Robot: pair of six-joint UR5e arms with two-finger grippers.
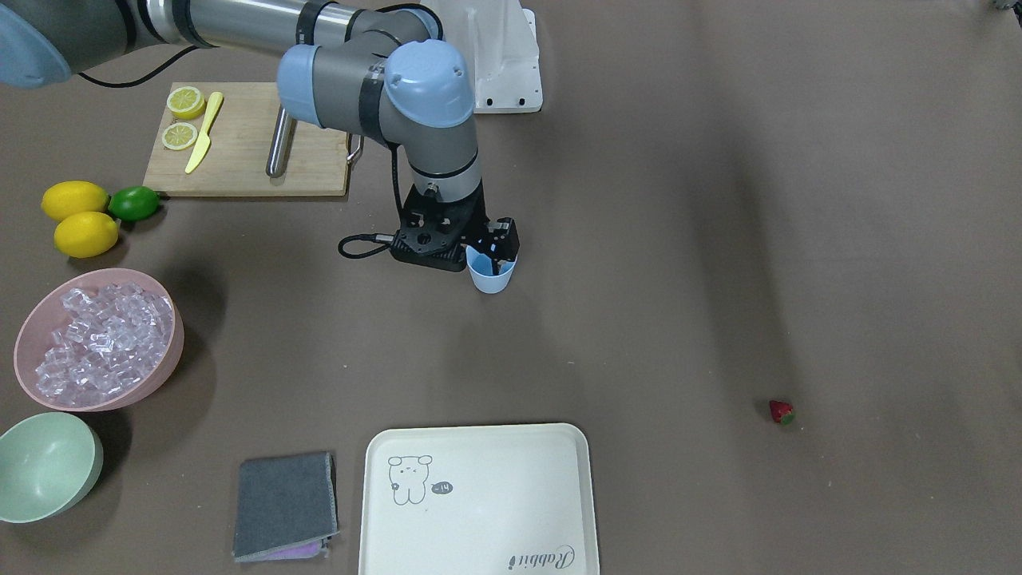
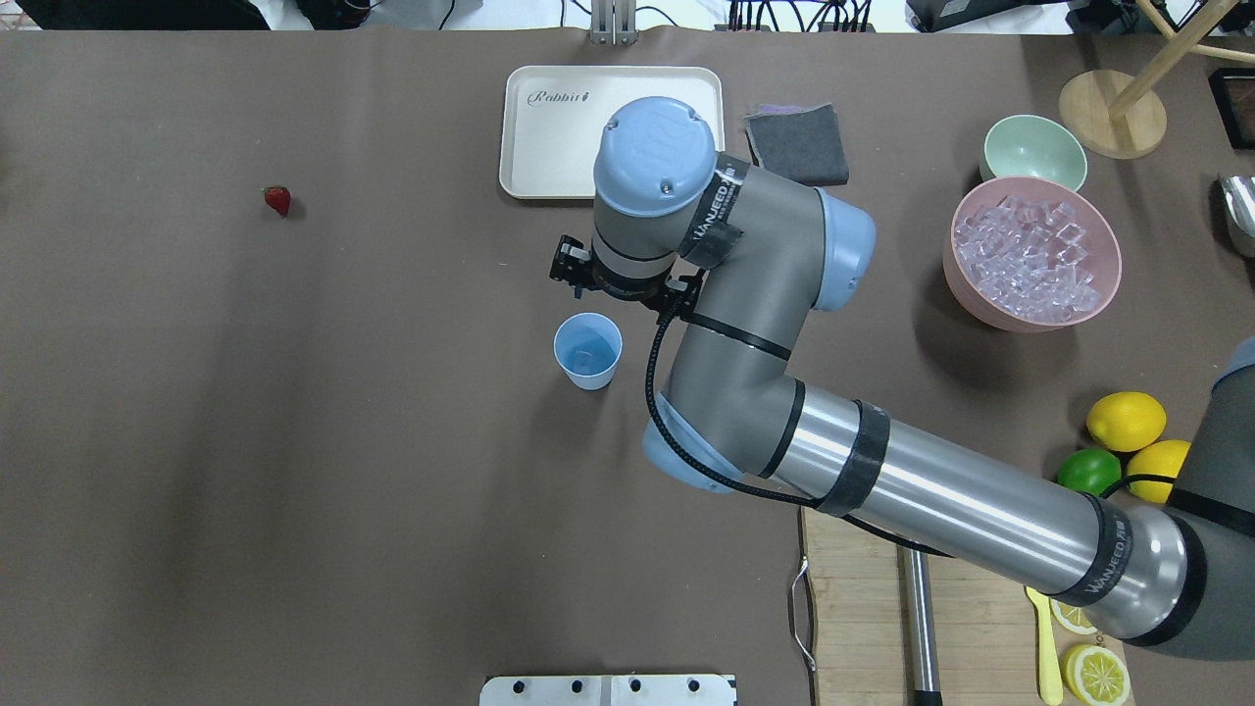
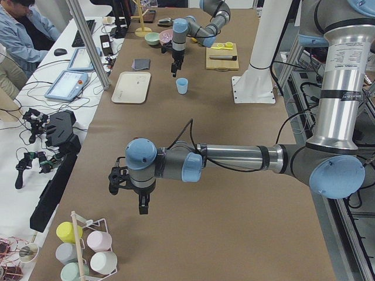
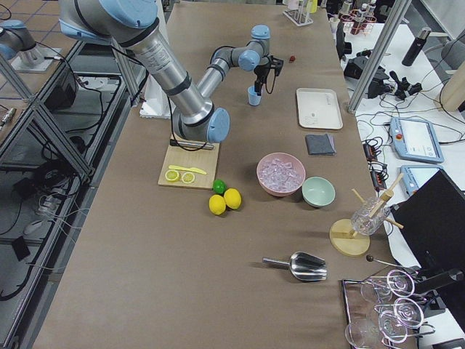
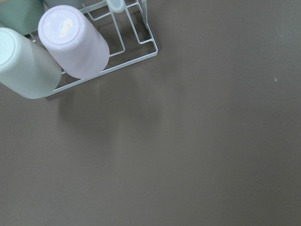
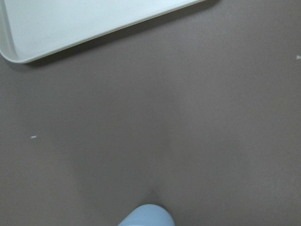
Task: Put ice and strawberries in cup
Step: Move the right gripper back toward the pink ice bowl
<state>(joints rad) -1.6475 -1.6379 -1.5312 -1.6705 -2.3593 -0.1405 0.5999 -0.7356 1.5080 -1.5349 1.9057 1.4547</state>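
The light blue cup (image 1: 491, 275) stands upright mid-table, also seen from overhead as the cup (image 2: 587, 351). My right gripper (image 1: 500, 254) hangs just over the cup's rim on the robot's side; its fingers look dark and close together, and I cannot tell its state. The ice (image 1: 104, 339) is heaped in a pink bowl (image 1: 172, 351), far from the cup. One strawberry (image 1: 782, 411) lies alone on the brown table. My left gripper (image 3: 142, 206) hovers over bare table near a cup rack (image 3: 88, 252); I cannot tell whether it is open or shut.
A cream tray (image 1: 479, 495) and a folded grey cloth (image 1: 285, 505) lie beyond the cup. A pale green bowl (image 1: 44, 467) sits beside the pink one. A cutting board (image 1: 239, 152) carries lemon halves and a yellow knife, with two lemons and a lime (image 1: 134, 203) nearby.
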